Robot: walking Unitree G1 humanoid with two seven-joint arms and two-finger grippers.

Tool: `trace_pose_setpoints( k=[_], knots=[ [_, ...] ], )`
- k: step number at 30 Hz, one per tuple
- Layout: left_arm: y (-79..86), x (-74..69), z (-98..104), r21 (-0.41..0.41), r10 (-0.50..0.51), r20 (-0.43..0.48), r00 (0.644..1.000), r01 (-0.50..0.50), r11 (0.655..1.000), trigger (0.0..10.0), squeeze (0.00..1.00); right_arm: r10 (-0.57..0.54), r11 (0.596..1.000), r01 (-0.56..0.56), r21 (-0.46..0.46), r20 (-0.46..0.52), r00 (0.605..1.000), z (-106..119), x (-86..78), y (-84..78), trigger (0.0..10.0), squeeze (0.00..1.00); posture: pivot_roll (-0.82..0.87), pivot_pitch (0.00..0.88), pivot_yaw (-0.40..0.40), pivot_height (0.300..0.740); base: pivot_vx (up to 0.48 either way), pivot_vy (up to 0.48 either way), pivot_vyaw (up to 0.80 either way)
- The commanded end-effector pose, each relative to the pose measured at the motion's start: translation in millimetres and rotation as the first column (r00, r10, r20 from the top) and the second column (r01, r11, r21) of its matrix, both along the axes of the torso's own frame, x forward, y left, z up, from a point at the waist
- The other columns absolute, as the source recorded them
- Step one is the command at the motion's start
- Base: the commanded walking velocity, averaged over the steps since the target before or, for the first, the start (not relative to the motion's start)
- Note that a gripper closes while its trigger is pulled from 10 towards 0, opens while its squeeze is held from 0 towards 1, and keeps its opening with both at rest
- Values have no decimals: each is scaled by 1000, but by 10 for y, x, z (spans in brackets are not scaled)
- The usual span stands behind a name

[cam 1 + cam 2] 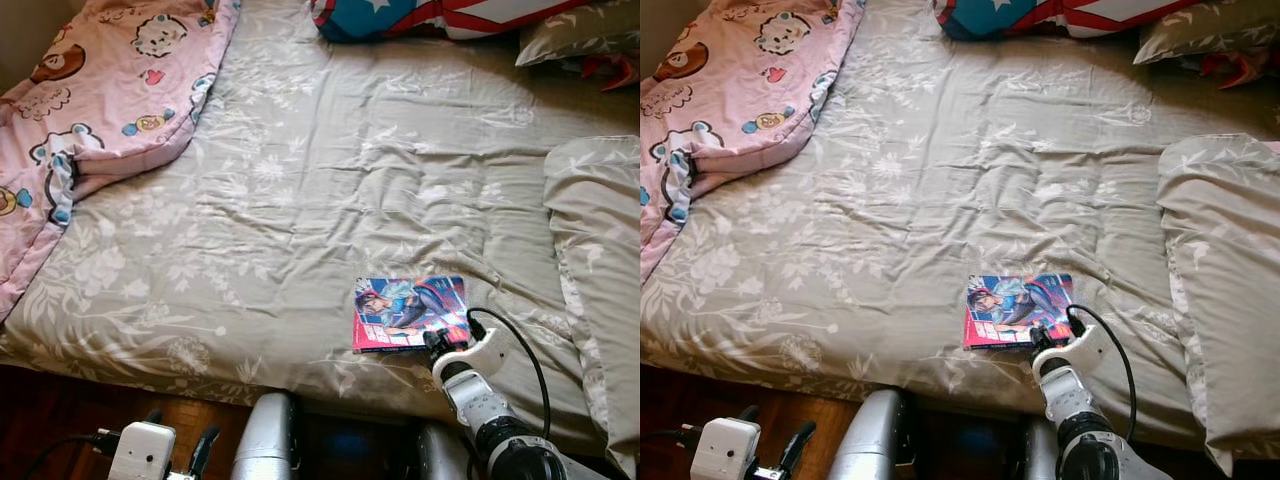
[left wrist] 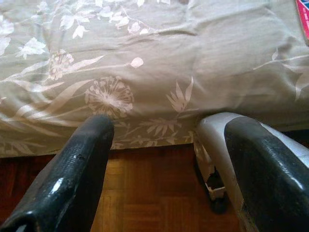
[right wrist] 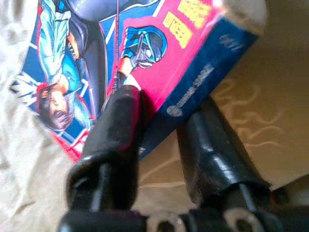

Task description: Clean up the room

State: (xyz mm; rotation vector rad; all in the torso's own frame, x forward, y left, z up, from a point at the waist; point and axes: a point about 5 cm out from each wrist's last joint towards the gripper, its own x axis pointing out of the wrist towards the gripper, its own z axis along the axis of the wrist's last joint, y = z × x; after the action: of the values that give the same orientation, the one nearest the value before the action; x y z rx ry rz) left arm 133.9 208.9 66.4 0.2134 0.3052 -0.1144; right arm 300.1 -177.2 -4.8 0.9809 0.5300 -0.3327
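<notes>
A comic book [image 1: 410, 313] with a pink and blue cover lies flat on the grey floral bedspread [image 1: 330, 190], near the bed's near edge and right of centre. The right gripper [image 3: 159, 128] has its two black fingers clamped on the book's near edge, one finger on the cover, the other beneath (the spine sits between them). The left gripper [image 2: 164, 159] is held higher than the bed top, by its near edge, fingers apart. A pink cartoon blanket [image 1: 90, 110] lies bunched at the far left.
</notes>
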Motion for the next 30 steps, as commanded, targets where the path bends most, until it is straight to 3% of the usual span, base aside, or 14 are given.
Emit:
trace_pose_setpoints(
  k=[1,10,11,14,15,16,21,22,23,24,27,28,29,30],
  knots=[
    [26,-57,-56,20,4,-42,999,-4,1000,10000,0,-31,999,30,-25,-79,996,-136,-149,-72,10000,706,275,330,51,649,0,0,0],
    [4,20,-69,18,-5,-32,999,5,1000,10000,0,-84,995,79,-54,-99,992,-156,-193,-197,10000,678,268,309,51,649,0,0,0],
    [3,43,-74,18,-8,-28,1000,9,1000,10000,0,-89,995,84,-58,-106,990,-160,-199,-209,10000,576,264,302,51,649,0,0,0],
    [6,72,-84,18,-12,-25,1000,12,1000,10000,0,-90,995,83,-60,-115,989,-171,-212,-208,10000,525,257,298,50,649,0,0,0],
    [7,79,-89,19,-12,-26,1000,13,1000,10000,0,-84,995,77,-61,-119,989,-178,-218,-200,10000,176,256,293,50,649,0,0,0],
    [3,101,-100,20,-14,-24,1000,14,1000,10000,0,-81,995,74,-63,-125,989,-194,-234,-189,10000,0,256,287,50,649,0,0,0],
    [-12,170,-132,18,-17,-18,1000,18,1000,10000,0,-80,994,70,-86,-111,991,-210,-258,-188,10000,0,249,266,50,649,0,0,0],
    [-6,195,-165,14,-10,-21,1000,11,1000,10000,0,-33,990,16,-142,-115,993,-217,-266,-175,10000,0,242,255,49,649,0,0,0],
    [-6,195,-165,14,-10,-21,1000,11,1000,10000,0,-33,990,16,-142,-115,993,-217,-266,-175,10000,0,242,255,49,649,0,0,0],
    [27,226,-224,-23,39,-30,999,-39,999,10000,0,82,958,-110,-265,-115,990,-211,-260,-134,10000,0,228,239,45,649,0,0,0],
    [79,324,-280,-83,113,-29,993,-115,990,10000,0,190,921,-203,-331,-73,979,-217,-279,-60,10000,0,183,202,37,649,0,0,0],
    [90,399,-312,-125,151,-28,988,-153,980,10000,0,252,891,-253,-377,-54,966,-244,-334,-41,10000,0,169,180,36,649,0,0,0],
    [90,399,-312,-125,151,-28,988,-153,980,10000,0,252,891,-253,-377,-54,966,-244,-334,-41,10000,0,169,180,36,649,0,0,0],
    [79,469,-361,-144,163,-34,986,-166,975,10000,0,276,877,-278,-392,-63,959,-307,-431,-48,10000,0,154,160,34,649,0,0,0]
  ],
)
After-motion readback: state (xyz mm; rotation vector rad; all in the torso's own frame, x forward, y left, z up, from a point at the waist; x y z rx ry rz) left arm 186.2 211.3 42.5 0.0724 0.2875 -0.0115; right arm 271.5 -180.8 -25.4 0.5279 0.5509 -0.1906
